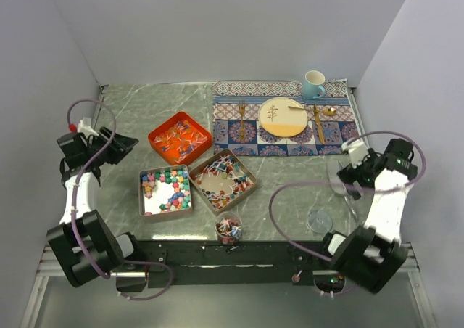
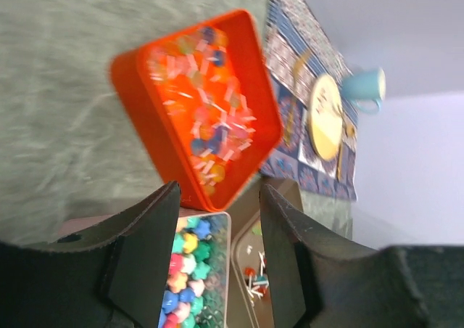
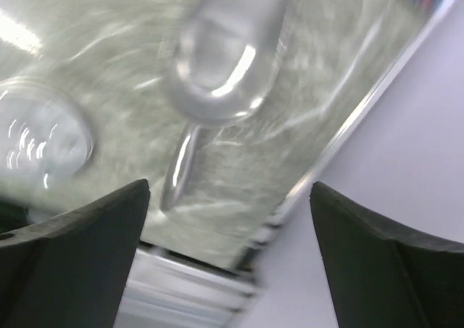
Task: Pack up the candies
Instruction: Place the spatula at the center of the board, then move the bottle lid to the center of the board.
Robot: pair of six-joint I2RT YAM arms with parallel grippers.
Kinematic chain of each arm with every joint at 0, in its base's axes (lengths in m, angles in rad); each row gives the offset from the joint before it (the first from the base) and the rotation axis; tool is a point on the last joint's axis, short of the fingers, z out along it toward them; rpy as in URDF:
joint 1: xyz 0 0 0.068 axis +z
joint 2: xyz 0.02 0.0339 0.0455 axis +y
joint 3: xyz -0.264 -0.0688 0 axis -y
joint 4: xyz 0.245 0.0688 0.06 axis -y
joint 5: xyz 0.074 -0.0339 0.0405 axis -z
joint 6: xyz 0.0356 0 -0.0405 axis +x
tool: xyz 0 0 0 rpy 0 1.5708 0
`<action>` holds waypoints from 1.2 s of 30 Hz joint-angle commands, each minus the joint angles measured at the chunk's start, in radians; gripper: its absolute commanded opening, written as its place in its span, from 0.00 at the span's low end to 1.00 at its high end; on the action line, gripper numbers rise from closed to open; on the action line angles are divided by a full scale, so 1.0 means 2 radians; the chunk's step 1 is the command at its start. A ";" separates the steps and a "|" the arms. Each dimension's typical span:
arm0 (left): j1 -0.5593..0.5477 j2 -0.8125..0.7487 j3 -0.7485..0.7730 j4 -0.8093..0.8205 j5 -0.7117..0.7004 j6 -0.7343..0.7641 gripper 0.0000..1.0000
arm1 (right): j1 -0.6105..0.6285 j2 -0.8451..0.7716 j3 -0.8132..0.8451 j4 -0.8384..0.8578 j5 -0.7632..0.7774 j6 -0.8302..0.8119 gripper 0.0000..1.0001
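Left gripper (image 2: 217,190): we see two dark fingers parted a moderate way, with nothing between them.
Just past its fingertips: an orange tray (image 2: 145,117) sits tilted across our view, filled with lollipops.
Beneath its fingers: chunky candies (image 2: 190,270) in pink, green, yellow and blue show through the gap. They lie in a silver tray (image 1: 141,190).
Off to its right side: a second silver tray (image 1: 240,165) holds more lollipops.
Right gripper (image 3: 230,189): its fingers are spread wide and hold nothing.
Ahead of its fingers: a blurred scoop rests on the marbled table (image 1: 145,110). A clear round piece (image 3: 43,136) lies to the left of the scoop.
Between the two arms: a small clear cup (image 1: 229,228) with some candies stands at the table's near edge, well apart from both grippers.
Far beyond both grippers: a patterned placemat (image 1: 232,136) carries a plate (image 1: 283,117), gold cutlery and a blue mug (image 1: 313,85).
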 commanded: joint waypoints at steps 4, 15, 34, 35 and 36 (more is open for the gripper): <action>-0.042 -0.034 -0.006 0.050 0.035 0.012 0.53 | 0.066 -0.080 -0.031 -0.219 -0.069 -0.384 1.00; -0.050 -0.041 -0.035 0.038 0.024 0.034 0.53 | 0.118 -0.089 -0.151 -0.174 0.056 -0.688 1.00; -0.049 0.045 -0.010 0.038 0.001 0.064 0.52 | 0.165 0.098 -0.091 -0.117 0.004 -0.712 1.00; -0.050 0.054 -0.003 0.021 -0.003 0.069 0.52 | 0.178 0.098 -0.095 -0.112 0.000 -0.710 1.00; -0.050 0.058 0.003 0.017 -0.004 0.075 0.53 | 0.184 0.096 -0.100 -0.100 -0.012 -0.699 1.00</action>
